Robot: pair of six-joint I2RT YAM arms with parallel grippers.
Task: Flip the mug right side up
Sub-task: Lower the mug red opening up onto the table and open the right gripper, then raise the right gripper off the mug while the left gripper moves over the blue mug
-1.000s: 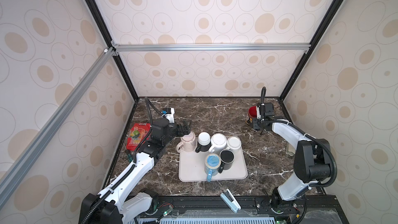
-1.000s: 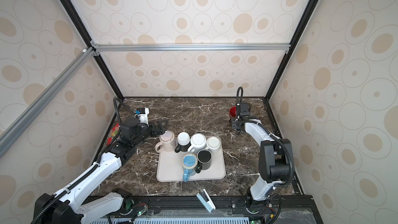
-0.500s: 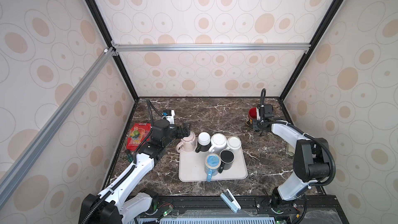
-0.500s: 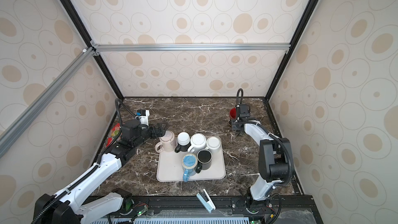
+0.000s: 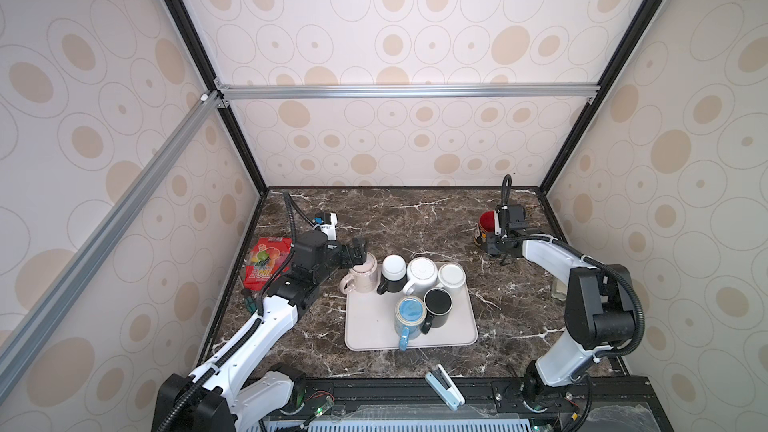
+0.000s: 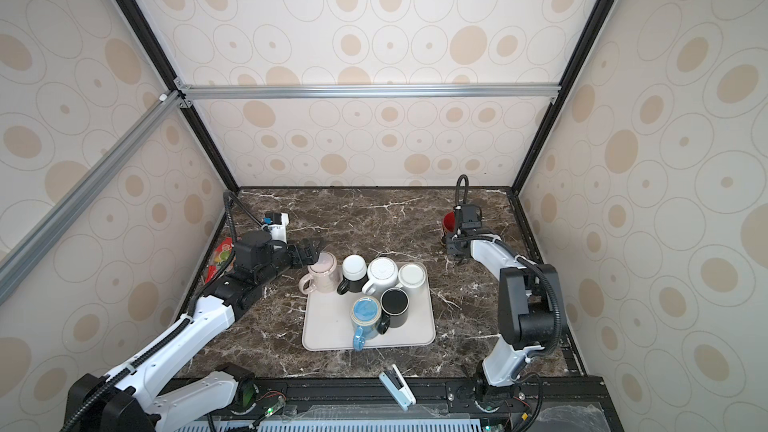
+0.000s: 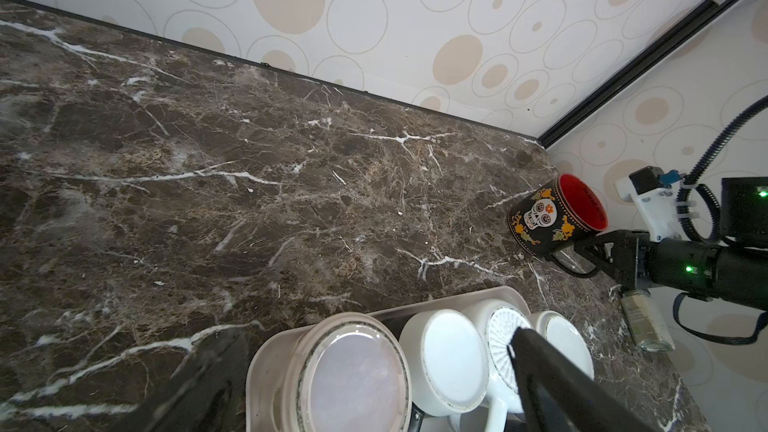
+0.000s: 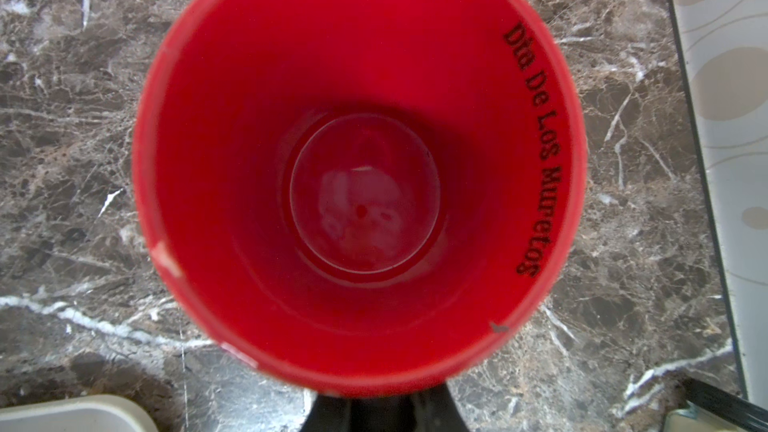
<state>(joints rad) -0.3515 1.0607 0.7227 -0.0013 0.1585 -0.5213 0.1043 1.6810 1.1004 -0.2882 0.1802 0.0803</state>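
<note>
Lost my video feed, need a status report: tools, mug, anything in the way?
Left tool open at pink mug, bottom-up. Right tool shut on skull mug handle, mouth up. Nothing blocking.

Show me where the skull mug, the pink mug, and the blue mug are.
skull mug [image 7: 540,218], left wrist view, on the painted skull on its black side.
pink mug [image 5: 362,275], a top view, on its upturned base.
blue mug [image 5: 409,312], a top view, on its upturned base.

— Which mug have I got?
— My black skull mug [image 7: 548,218], red inside [image 8: 357,168], mouth up, by its handle near the table's far right corner [image 5: 487,227].
</note>
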